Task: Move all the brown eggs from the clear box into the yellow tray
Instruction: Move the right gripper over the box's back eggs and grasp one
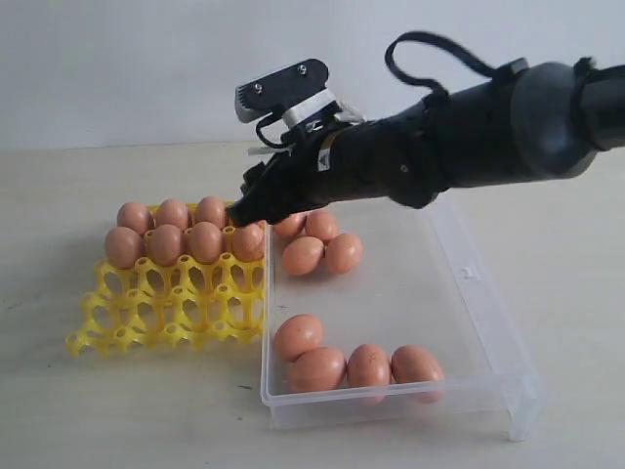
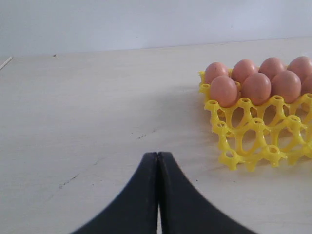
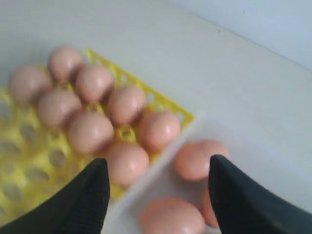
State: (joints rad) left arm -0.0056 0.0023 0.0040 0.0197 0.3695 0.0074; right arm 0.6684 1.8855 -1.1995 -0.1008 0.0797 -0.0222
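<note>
Right gripper stands open-jawed and empty over the two-o'clock corner of the square yellow plastic tray, presumably positioned to reach brown oval eggs in the clear plastic box.

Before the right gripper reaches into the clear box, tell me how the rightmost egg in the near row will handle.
Probably rolls if nudged: the egg is a smooth oval lying loose on the clear box's flat floor. Its glossy shell may slip between the black fingers. Being an egg, likely fragile; squeeze gently.
</note>
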